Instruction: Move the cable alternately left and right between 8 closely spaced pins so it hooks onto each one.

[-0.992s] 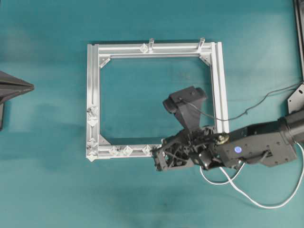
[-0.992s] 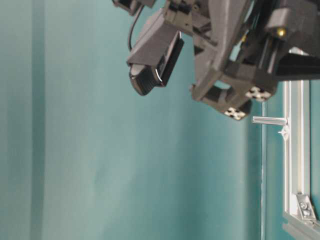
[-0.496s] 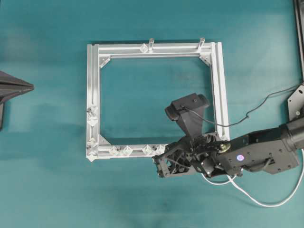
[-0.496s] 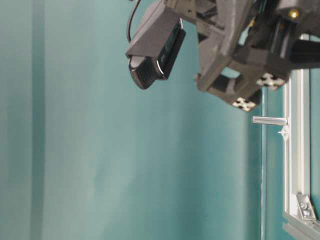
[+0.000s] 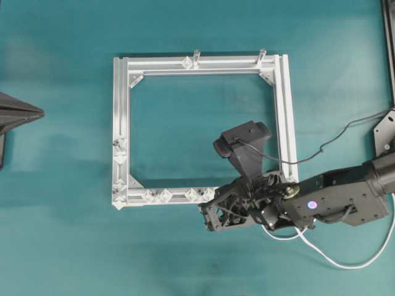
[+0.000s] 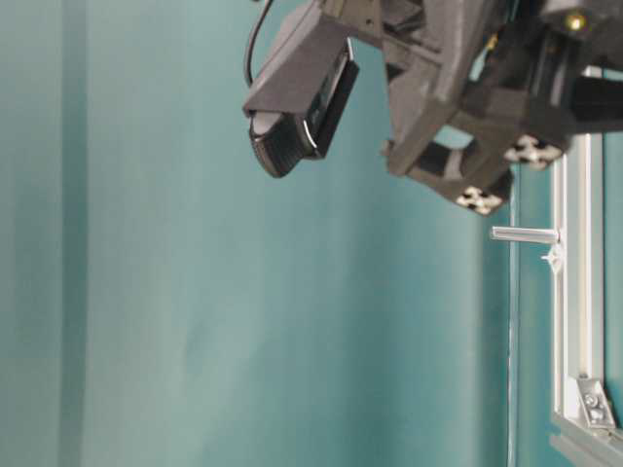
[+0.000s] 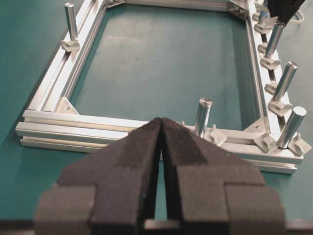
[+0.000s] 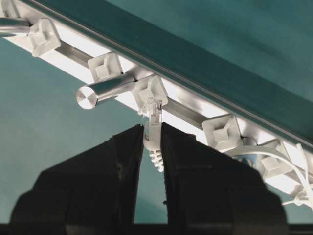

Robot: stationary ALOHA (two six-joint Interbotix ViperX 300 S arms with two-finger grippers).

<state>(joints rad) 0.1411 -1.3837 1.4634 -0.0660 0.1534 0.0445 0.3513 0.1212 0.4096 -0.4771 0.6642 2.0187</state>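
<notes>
The cable's plug [image 8: 152, 128] is pinched between the tips of my right gripper [image 8: 151, 131], which is shut on it. It sits just below a white pin [image 8: 149, 94] on the silver frame rail [image 8: 190, 111]. More pins [image 8: 222, 129] follow along the rail, and the white cable [image 8: 264, 152] loops round those at the right. In the overhead view my right gripper [image 5: 213, 217] sits at the near rail's middle, beside pins [image 5: 165, 196], and the cable [image 5: 345, 265] trails behind the arm. My left gripper [image 7: 161, 120] is shut on nothing, short of the frame [image 7: 83, 122].
Grey cylindrical posts [image 7: 202, 115] stand along the frame's rails, one [image 8: 105, 90] close to the plug. The left arm [image 5: 15, 117] rests at the table's left edge. A black wire [image 5: 333, 139] crosses the cloth at the right. The teal cloth [image 5: 197, 129] inside the frame is bare.
Over the last second my right gripper has shifted toward the table's near side and lower, with the plug in it. It has hardly moved in the last half second. The left arm is still.
</notes>
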